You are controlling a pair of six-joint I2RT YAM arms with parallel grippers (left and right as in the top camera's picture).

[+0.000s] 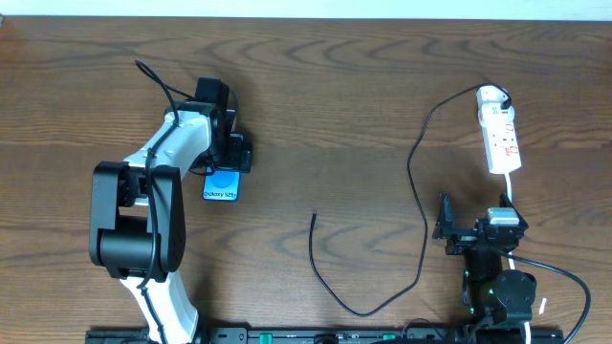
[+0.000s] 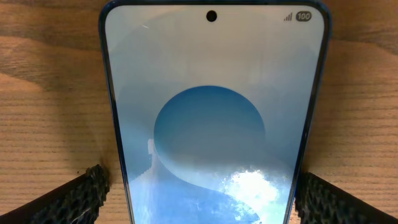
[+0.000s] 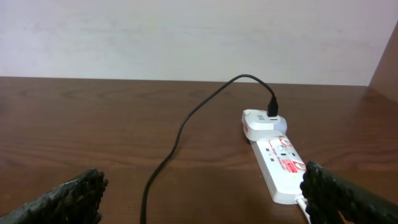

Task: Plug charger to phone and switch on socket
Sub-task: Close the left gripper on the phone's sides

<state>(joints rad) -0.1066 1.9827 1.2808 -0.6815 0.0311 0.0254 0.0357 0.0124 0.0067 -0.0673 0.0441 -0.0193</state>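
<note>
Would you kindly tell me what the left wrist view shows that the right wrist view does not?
Only the left wrist view shows the phone, screen up with a blue circle, straddled by the left gripper. Only the right wrist view shows the power strip, the black cable plugged into a white adapter at its far end, and a pale wall, beyond the right gripper. Both show the wooden table and dark finger pads spread apart at the lower corners.

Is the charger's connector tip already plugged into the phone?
No, the charger has its free tip lying loose, well apart from the phone.
</note>
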